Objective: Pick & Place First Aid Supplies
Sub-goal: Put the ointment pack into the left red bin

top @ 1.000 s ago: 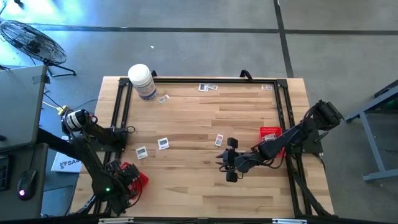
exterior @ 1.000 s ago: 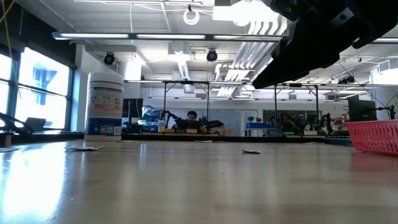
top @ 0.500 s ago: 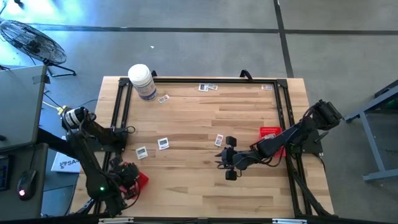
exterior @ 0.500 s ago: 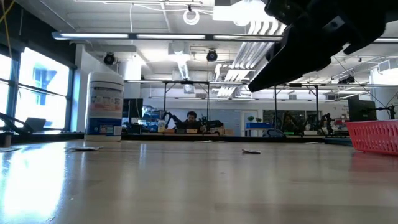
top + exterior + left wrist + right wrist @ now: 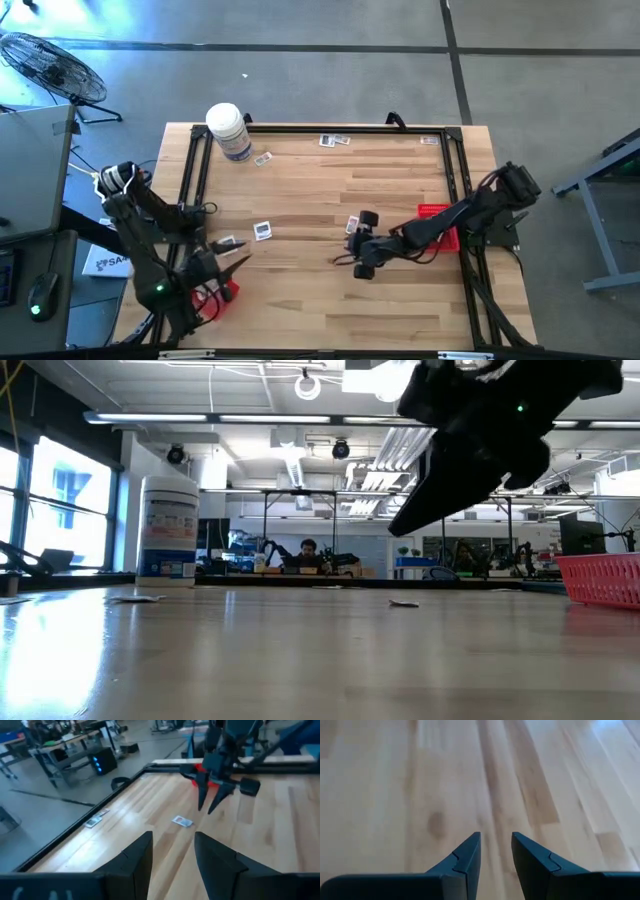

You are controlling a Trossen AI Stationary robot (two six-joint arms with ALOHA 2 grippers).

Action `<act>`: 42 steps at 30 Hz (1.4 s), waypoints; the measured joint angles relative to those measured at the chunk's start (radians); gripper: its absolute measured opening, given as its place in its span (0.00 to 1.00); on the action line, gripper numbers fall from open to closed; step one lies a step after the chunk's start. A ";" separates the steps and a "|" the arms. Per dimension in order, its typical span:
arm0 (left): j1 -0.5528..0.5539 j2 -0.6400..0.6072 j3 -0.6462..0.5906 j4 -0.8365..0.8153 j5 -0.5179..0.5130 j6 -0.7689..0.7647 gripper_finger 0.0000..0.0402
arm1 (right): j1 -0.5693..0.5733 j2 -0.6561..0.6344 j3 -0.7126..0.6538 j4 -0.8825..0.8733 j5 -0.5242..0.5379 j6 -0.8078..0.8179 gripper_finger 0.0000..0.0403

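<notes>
Grey concrete floor [image 5: 330, 70], a floor fan [image 5: 45, 65], ceiling strip lights [image 5: 250, 418].

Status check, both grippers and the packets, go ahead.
Left gripper open, empty, beside the left tray. Right gripper open, empty, over bare wood near one packet. Nothing blocking.

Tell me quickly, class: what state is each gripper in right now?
Left gripper: open, holding nothing, above the table's near left part.
Right gripper: open, holding nothing, over bare wood mid-table.
</notes>
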 joint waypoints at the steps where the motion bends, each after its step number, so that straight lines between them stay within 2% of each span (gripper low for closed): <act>1: 0.010 0.000 -0.010 0.016 -0.005 0.000 0.36 | -0.012 0.000 0.000 -0.016 -0.009 0.000 0.26; 10: 0.115 0.001 -0.113 0.147 0.047 -0.001 0.36 | -0.062 0.001 0.000 -0.079 -0.034 0.000 0.26; 16: 0.179 0.001 -0.115 0.149 0.089 0.000 0.36 | -0.051 0.001 0.000 -0.078 -0.032 0.005 0.26; 24: 0.253 0.001 -0.115 0.139 0.084 0.045 0.36 | -0.033 0.001 -0.034 -0.063 0.027 0.007 0.26; 29: 0.307 0.001 -0.115 0.140 0.084 0.068 0.36 | -0.033 0.002 -0.057 -0.052 0.018 0.048 0.26; 35: 0.387 0.001 -0.115 0.152 0.149 0.074 0.36 | -0.036 0.002 -0.104 0.013 -0.004 0.062 0.32; 38: 0.426 0.001 -0.115 0.211 0.197 0.150 0.36 | -0.055 0.002 -0.129 0.022 0.009 0.078 0.36; 42: 0.473 0.001 -0.115 0.380 0.255 0.359 0.36 | -0.084 0.002 -0.147 0.034 -0.004 0.080 0.37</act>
